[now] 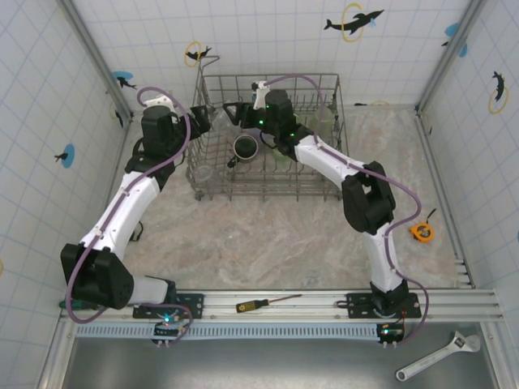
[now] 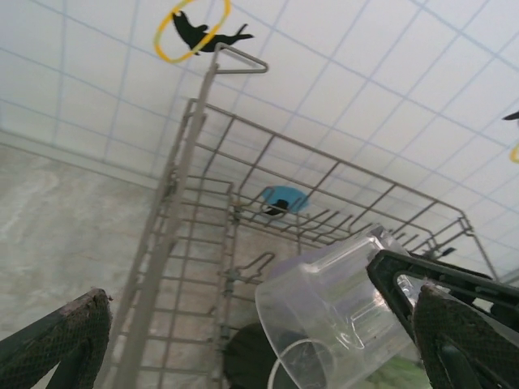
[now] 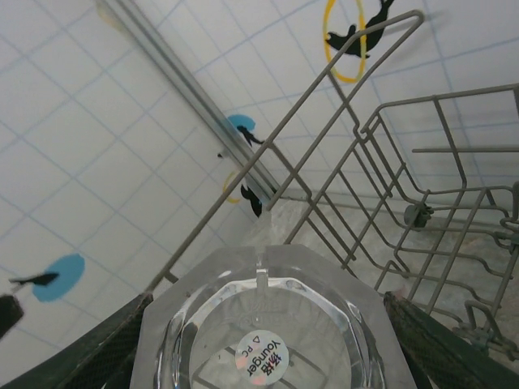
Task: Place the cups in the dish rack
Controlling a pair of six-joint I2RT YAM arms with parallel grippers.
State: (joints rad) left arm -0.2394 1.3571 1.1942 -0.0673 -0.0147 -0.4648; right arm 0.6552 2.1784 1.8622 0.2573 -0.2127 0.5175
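Black right gripper (image 3: 272, 344): closed on a clear glass (image 3: 243, 284), with a textured pad pressed to each side of it.
Clear glass: held tilted, its base (a small round sticker is seen on it) turned toward the right wrist camera. It is held within the far-left part of the dish rack (image 1: 268, 79), above the floor of the basket.
Left gripper (image 2: 259, 340): spread wide with nothing gripped. It is placed at the rack's left wall, and the held glass is seen between its fingers. Whether either pad touches the glass cannot be told.
Dish rack: grey wire, set on the far half of the table (image 1: 268, 251), against the tiled back wall.
Black mug (image 1: 246, 147): stood inside the rack, mouth up, just below and beside the held glass.
Second clear glass (image 1: 203, 173): seen in the rack's near-left corner.
Screwdriver (image 1: 266, 302): laid on the rail between the two arm bases.
Tape measure (image 1: 421, 232): left on the table to the right of the right arm, well apart from the rack.
Wrench (image 1: 438, 357): laid at the near right, below the rail.
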